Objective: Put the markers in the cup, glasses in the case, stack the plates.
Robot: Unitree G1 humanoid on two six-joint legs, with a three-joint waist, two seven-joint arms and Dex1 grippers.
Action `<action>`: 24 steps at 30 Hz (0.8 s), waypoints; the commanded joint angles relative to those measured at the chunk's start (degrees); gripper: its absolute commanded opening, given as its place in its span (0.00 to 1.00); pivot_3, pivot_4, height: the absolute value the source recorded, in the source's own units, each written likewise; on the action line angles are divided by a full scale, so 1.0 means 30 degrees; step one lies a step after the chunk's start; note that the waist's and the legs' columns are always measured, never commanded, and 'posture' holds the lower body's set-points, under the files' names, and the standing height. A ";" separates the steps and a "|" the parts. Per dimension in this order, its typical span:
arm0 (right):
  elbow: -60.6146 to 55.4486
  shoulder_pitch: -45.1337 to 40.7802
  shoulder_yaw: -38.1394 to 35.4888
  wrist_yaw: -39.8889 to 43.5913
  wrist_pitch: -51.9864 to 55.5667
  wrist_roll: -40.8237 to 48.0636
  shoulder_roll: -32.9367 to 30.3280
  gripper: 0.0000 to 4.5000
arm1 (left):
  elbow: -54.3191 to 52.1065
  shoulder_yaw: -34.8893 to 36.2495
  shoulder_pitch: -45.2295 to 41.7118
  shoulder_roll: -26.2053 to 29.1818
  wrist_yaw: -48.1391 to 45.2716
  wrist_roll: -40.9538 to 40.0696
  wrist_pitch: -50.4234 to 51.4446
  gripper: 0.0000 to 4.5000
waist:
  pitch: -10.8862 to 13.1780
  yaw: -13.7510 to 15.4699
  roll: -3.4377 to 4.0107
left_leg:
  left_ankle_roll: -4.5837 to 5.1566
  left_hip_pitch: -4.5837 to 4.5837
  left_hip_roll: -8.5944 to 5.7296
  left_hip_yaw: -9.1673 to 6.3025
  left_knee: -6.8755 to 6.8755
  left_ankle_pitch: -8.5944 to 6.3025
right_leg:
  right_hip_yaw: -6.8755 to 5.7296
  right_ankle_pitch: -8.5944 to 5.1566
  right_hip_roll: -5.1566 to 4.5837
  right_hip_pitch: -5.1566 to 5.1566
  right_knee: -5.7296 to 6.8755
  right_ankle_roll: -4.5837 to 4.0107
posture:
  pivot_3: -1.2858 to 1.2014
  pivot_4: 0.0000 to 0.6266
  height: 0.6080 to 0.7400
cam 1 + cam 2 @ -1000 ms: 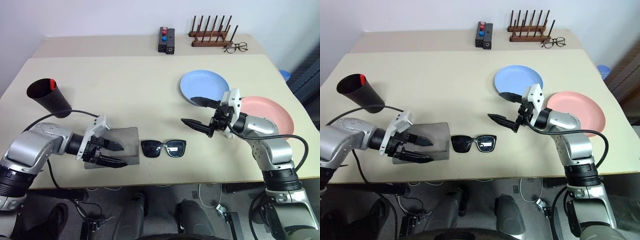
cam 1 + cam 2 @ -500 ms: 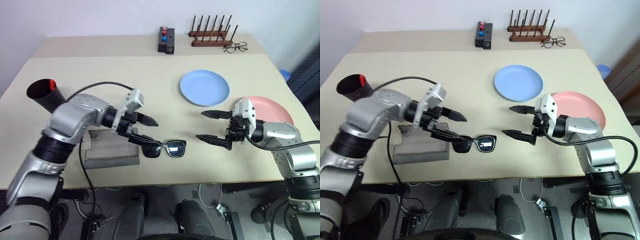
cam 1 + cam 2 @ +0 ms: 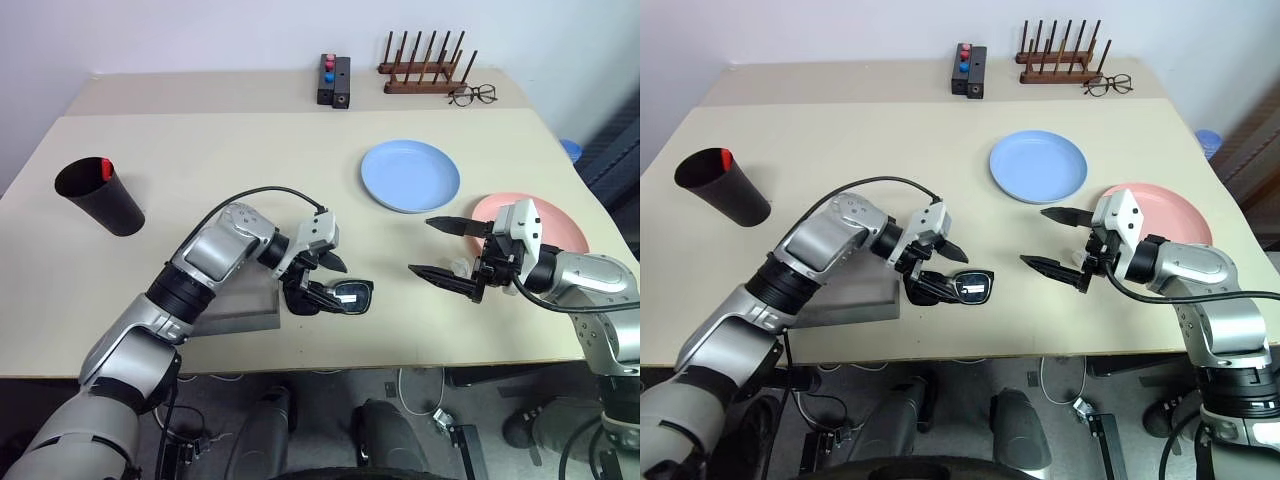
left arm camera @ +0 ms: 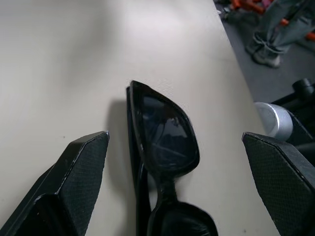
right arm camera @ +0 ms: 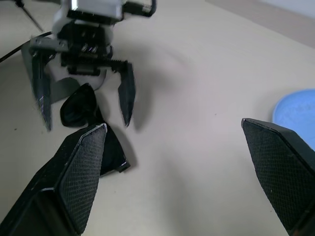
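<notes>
Your left jaws (image 3: 322, 277) are spread wide and hold nothing; they straddle the left lens of the glasses (image 3: 340, 297), which lie flat on the worktop (image 3: 250, 160) near its front edge, at about 6 o'clock. The grey case (image 3: 235, 305) lies just beside the glasses at their 9 o'clock, under your left forearm. Your right jaws (image 3: 440, 248) are also fully spread and empty, hovering at the 3 o'clock side of the glasses, well apart from them. The pink plate (image 3: 560, 228) sits behind that wrist at 3 o'clock, and the blue plate (image 3: 410, 176) lies apart from it toward 1 o'clock. The black cup (image 3: 98, 197) stands at 9 o'clock with a red-capped marker (image 3: 104, 166) showing at its rim.
</notes>
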 commanded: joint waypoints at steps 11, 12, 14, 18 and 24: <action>-0.0489 -0.0247 -0.0150 -0.0723 -0.0474 0.0129 0.0558 1.00 | -0.0074 -0.0115 0.0919 0.0440 -0.0265 0.1523 -0.1401 0.39 | -0.0001 -0.0001 0.0002 | 0.0000 0.0004 0.0004 -0.0008 0.0000 0.0000 | -0.0002 0.0000 -0.0002 0.0004 0.0000 -0.0001 | 0.52 0.24 0.96; -0.0427 -0.0290 -0.0110 -0.0725 -0.0509 0.0083 0.0618 1.00 | -0.0062 -0.0023 0.0882 0.0429 -0.0294 0.1503 -0.1314 0.39 | -0.0001 -0.0002 0.0001 | 0.0000 0.0003 0.0003 -0.0009 0.0000 0.0000 | -0.0003 0.0000 0.0000 0.0004 0.0000 -0.0001 | 0.52 0.24 0.96; -0.0325 -0.0349 -0.0053 -0.0725 -0.0565 0.0002 0.0697 1.00 | -0.0058 0.0185 0.0810 0.0384 -0.0313 0.1399 -0.1054 0.39 | -0.0001 -0.0005 0.0002 | 0.0000 0.0004 0.0003 -0.0009 0.0000 0.0000 | -0.0004 0.0000 0.0002 0.0005 0.0000 0.0000 | 0.52 0.24 0.96; -0.0117 -0.0474 0.0038 -0.0770 -0.0743 -0.0209 0.0818 1.00 | -0.0095 0.0999 0.0505 0.0116 -0.0630 0.0314 0.0446 0.27 | -0.0001 -0.0012 0.0002 | 0.0000 0.0004 0.0004 -0.0009 0.0000 0.0000 | -0.0006 0.0000 0.0009 0.0004 0.0001 -0.0001 | 0.52 0.24 0.96; 0.0077 -0.0644 0.0104 -0.0877 -0.0861 -0.0344 0.0876 1.00 | -0.0149 0.0814 0.0479 0.0463 -0.0813 0.0641 0.0386 0.01 | -0.0018 0.0016 0.0027 | -0.0001 0.0072 0.0003 -0.0020 0.0010 0.0000 | -0.0015 0.0000 0.0007 0.0080 0.0002 -0.0001 | 0.52 0.24 0.96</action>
